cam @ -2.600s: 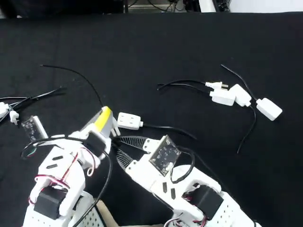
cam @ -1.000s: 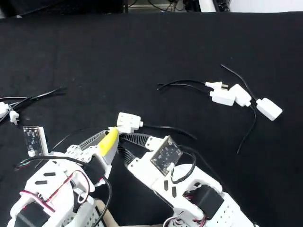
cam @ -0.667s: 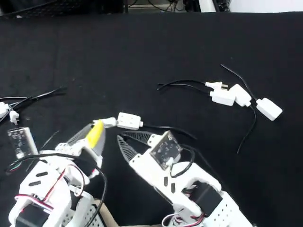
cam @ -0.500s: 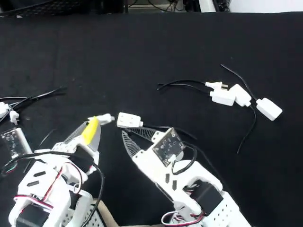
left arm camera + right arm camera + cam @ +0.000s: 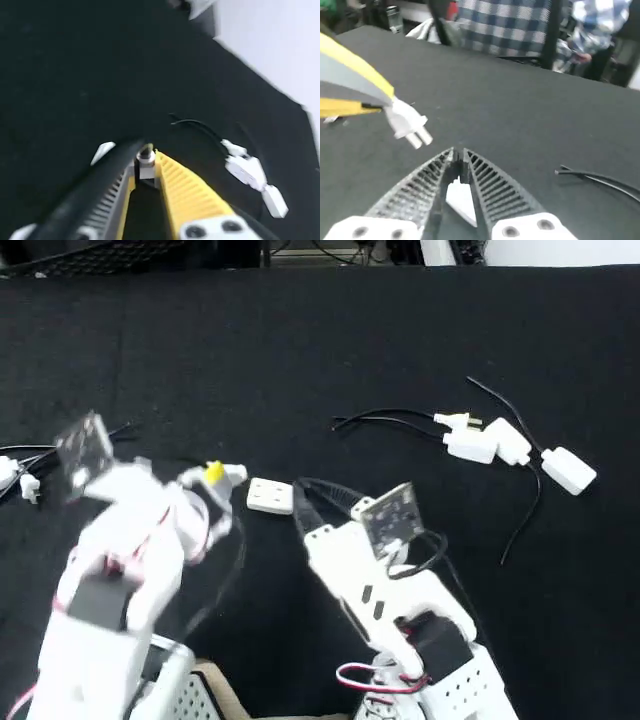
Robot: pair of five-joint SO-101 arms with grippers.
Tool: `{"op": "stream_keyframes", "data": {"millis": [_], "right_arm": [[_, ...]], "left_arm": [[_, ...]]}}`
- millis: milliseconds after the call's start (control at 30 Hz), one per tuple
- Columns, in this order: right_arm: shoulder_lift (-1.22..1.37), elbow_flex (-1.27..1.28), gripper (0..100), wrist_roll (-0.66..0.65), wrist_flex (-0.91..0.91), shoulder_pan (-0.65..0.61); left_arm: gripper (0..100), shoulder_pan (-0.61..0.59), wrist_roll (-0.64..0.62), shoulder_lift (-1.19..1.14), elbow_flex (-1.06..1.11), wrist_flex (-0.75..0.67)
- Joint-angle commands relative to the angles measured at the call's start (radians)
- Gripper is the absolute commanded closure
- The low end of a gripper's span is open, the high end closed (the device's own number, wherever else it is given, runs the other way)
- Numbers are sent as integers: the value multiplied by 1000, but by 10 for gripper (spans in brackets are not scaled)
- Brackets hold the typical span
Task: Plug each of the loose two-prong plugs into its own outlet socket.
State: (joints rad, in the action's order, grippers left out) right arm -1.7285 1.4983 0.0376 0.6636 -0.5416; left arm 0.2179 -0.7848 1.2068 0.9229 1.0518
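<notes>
**Left tool** [image 5: 145, 151]: closed on a white two-prong plug [image 5: 146, 169], which sits pinched between the black finger and the yellow finger [image 5: 182, 185]. From the high view I read this arm at the left of the black table [image 5: 300, 340]. The plug is carried at the tip of the tool, prongs turned toward the outlet socket [image 5: 270, 496]. Plug and socket are near each other but apart.

**Right tool** [image 5: 458, 151]: its two black ribbed fingers are drawn together, the tips almost meeting. A white piece shows in the narrow gap between them; I cannot tell whether the fingers pinch it. In the high view the tips stand at the end of the socket where its black lead [image 5: 335, 492] leaves it.

**Socket**: lies flat on the table, between the two arms.

**Far right of the table**: a cluster of white connectors [image 5: 500, 443] with thin black leads, well apart from both tools. One connector [image 5: 455, 420] shows bare prongs.
</notes>
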Motion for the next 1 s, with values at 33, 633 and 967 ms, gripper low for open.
{"op": "stream_keyframes", "data": {"millis": [33,633,967], "right_arm": [[-8,7,986,60,-48,104],[-2,42,986,48,-104,112],[-7,157,986,15,-262,114]], "left_arm": [[973,-82,-66,-301,-205,-26],[972,-94,-147,-509,-180,-140],[972,-33,-153,-477,-194,-138]]}}
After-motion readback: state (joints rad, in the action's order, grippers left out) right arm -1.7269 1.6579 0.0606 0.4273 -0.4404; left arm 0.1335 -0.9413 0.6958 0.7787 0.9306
